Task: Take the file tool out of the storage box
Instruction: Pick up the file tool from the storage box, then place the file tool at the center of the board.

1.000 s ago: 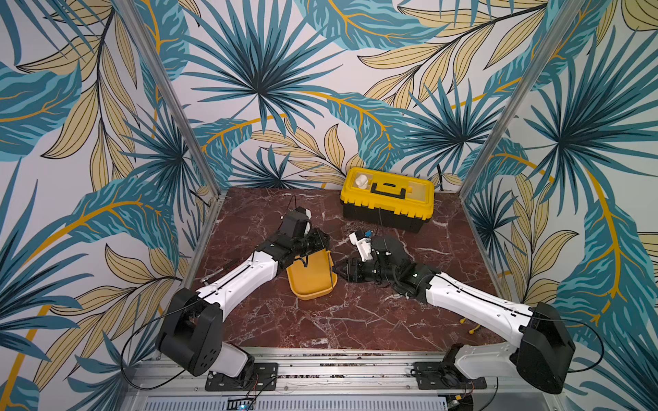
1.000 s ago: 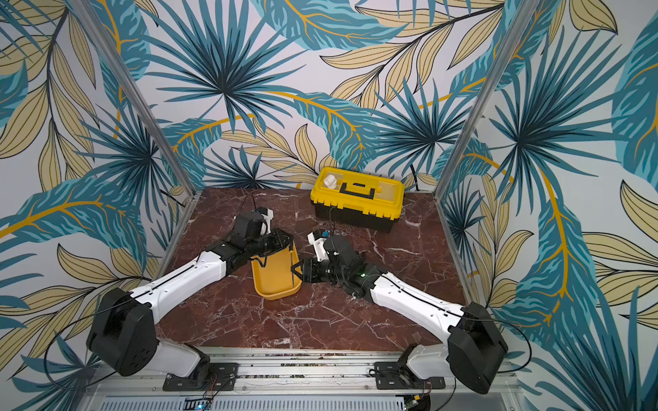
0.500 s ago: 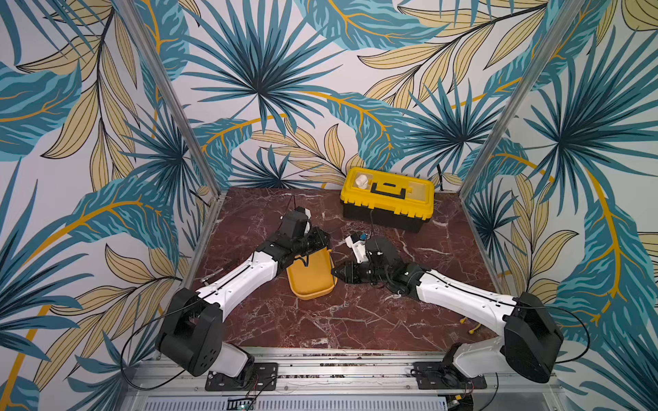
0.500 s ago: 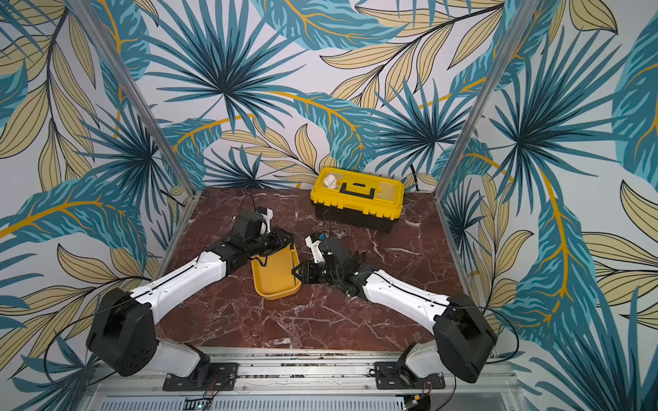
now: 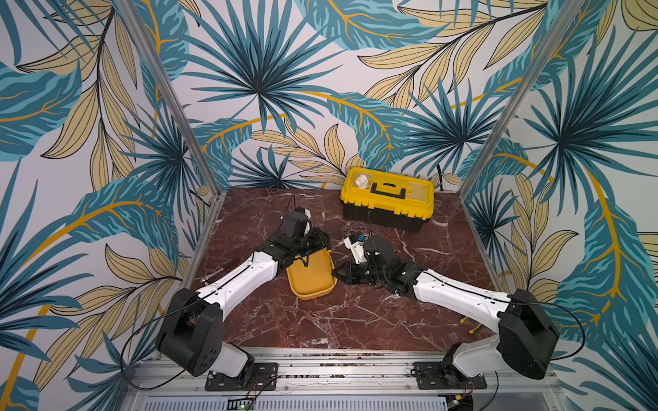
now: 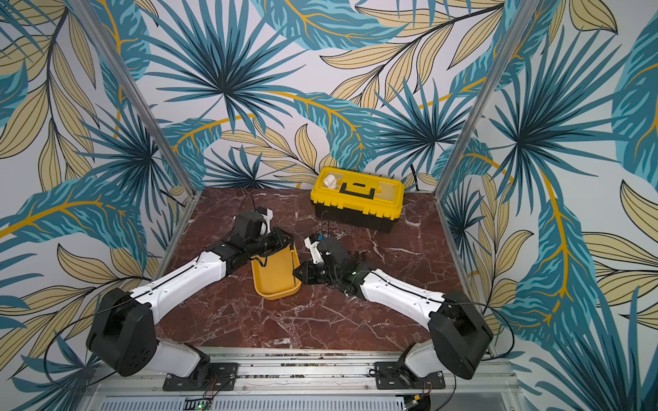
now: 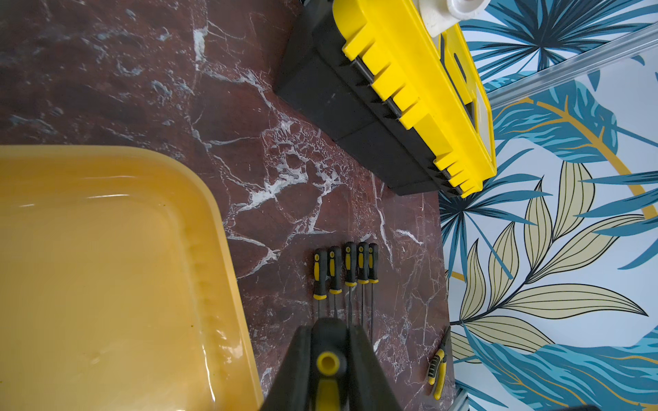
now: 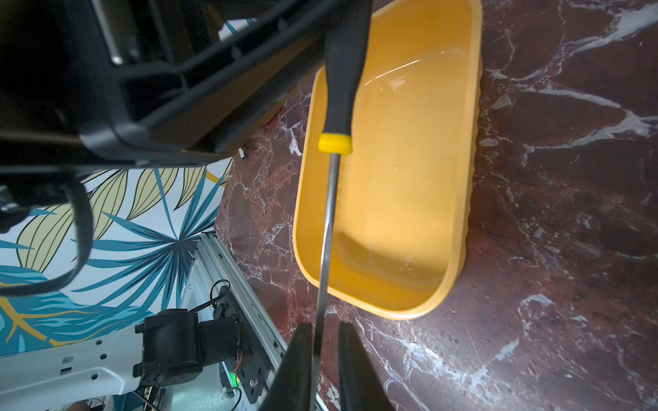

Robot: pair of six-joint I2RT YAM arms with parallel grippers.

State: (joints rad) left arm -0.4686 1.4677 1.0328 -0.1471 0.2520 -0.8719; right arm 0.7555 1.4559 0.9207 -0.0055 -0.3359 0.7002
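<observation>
Left gripper (image 7: pixel 329 341) is clamped tight on the black-and-yellow handle of the file tool (image 8: pixel 341 99); the handle's yellow end cap shows between its jaws in the left wrist view. The file hangs over the storage box (image 8: pixel 409 185), not resting in it: handle above the far end, bare metal shaft running along the tray and out past its near rim. Right gripper (image 8: pixel 324 332) straddles the shaft tip. Its jaws are only a narrow slot apart, with the shaft against one finger (image 8: pixel 299 356) and a visible gap to the other, so it has no grip. In both top views the storage box (image 5: pixel 311 284) sits flat on the marble table (image 5: pixel 356 320) between the two grippers, left gripper (image 5: pixel 320 245) over its far end, right gripper (image 5: pixel 338 275) just beside its side wall. The toolbox (image 5: pixel 388 199) is at the back wall, well apart, lid down, with a white object (image 5: pixel 362 181) on top. Five more black-and-yellow-handled tools (image 7: pixel 345 270) lie side by side on the table, seen from the left wrist.
</observation>
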